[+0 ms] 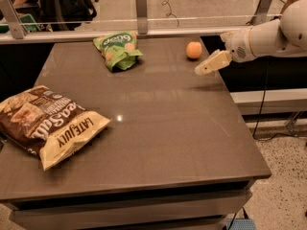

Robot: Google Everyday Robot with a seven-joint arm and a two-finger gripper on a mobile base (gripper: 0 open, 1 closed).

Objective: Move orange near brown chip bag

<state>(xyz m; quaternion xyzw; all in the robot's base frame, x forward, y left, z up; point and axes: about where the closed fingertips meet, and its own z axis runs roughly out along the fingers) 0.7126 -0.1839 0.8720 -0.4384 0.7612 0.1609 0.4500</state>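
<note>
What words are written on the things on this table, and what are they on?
"Sea Salt": on the brown chip bag, dark part.
"LATE JULY": on that bag's cream-yellow end.
White lettering on the green snack bag: too blurred to read.
No text on the orange or the gripper, which hovers beside the orange without touching it.
</note>
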